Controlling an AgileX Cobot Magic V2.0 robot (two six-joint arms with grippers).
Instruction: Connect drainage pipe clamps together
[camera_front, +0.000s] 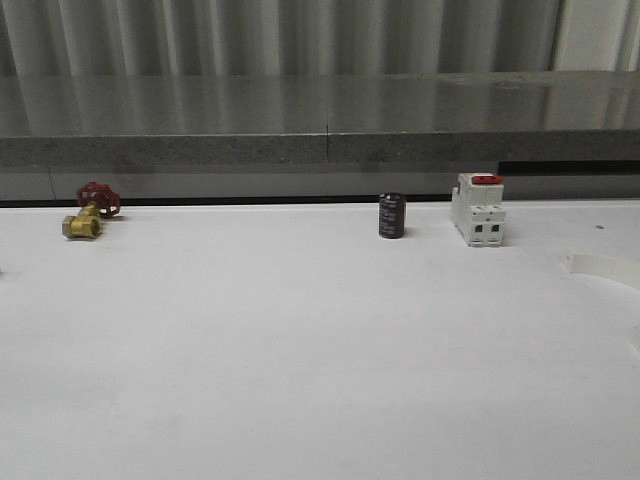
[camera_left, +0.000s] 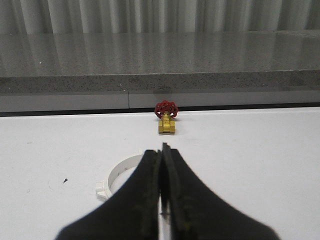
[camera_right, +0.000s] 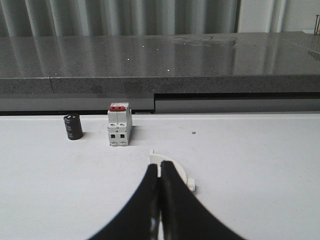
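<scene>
In the left wrist view the left gripper (camera_left: 161, 172) has its two black fingers (camera_left: 149, 187) pressed together with nothing between them, their tips meeting in a thin seam. Just beyond and partly hidden under those fingers lies one white drainage pipe clamp (camera_left: 120, 172), a half-ring flat on the white table (camera_left: 250, 150), with a small lug jutting from its outer edge. Farther out, near the table's far edge, stands a brass valve with a red handwheel (camera_left: 166, 116).

In the right wrist view the right gripper (camera_right: 160, 172) is likewise closed, fingers (camera_right: 172, 190) tip to tip and holding nothing. The second white clamp (camera_right: 175, 167) curves out from behind the fingertips, its flat end tab and a small lug showing (most of its arc is covered by the fingers). Beyond it, toward the far edge, a white circuit breaker with a red top (camera_right: 119, 125) stands upright, and a black cylinder (camera_right: 73, 127) stands just to its left, apart from it.

In the front view, part of a white clamp (camera_front: 600, 270) shows at the right edge of the table (camera_front: 300, 350). Along the far edge sit the valve (camera_front: 88, 212) at left, and the black cylinder (camera_front: 391, 215) and the breaker (camera_front: 478, 210) right of centre. A grey stone ledge (camera_front: 320, 120) runs behind the table.
</scene>
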